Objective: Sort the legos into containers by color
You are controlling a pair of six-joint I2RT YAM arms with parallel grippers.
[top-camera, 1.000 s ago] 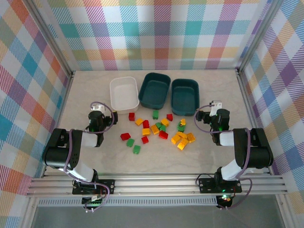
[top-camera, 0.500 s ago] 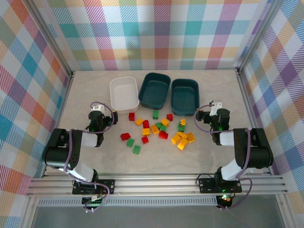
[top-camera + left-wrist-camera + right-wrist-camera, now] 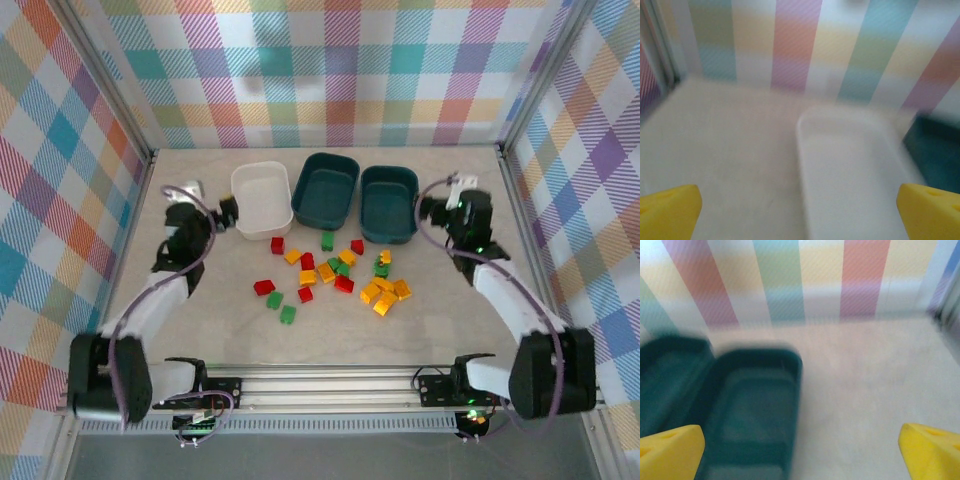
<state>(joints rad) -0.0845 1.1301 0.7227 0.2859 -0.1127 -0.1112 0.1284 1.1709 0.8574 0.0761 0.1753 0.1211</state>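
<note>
Legos [image 3: 326, 273] lie loose, small bricks of red, green and yellow-orange.

No readable text, labels, numbers (views blurred)

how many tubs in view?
3, in a row behind the bricks: white tub on the left, middle teal tub, right teal tub. None look hidden.

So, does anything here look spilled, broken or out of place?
Nothing really. The bricks lie loose on the table in front of the white tub and two teal tubs, all upright and empty. That scatter is just the unsorted pile; nothing looks damaged.
</note>
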